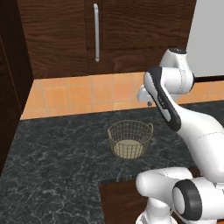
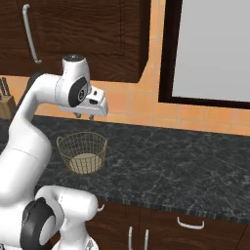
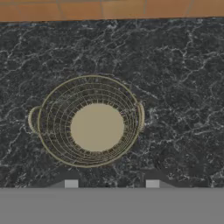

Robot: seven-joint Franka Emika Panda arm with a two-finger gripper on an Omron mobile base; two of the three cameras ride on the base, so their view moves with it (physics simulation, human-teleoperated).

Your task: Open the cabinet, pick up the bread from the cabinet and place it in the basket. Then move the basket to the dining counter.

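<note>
Cabinet top beyond the frame; knife block half cropped.

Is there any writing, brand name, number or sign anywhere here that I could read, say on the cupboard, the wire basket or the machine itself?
None: no readable text in any view.
The cabinet door: plain wood grain, no label.
The basket: bare wire, pale base, no tag.
The black-grey countertop and orange wall tiles: unmarked.
The robot arm: white and black, a small logo at the wrist, not readable.

I see a black-grey marbled countertop running under an orange tiled backsplash. A dark-framed window sits right, a knife block at the countertop's left edge, low drawers beneath.
</note>
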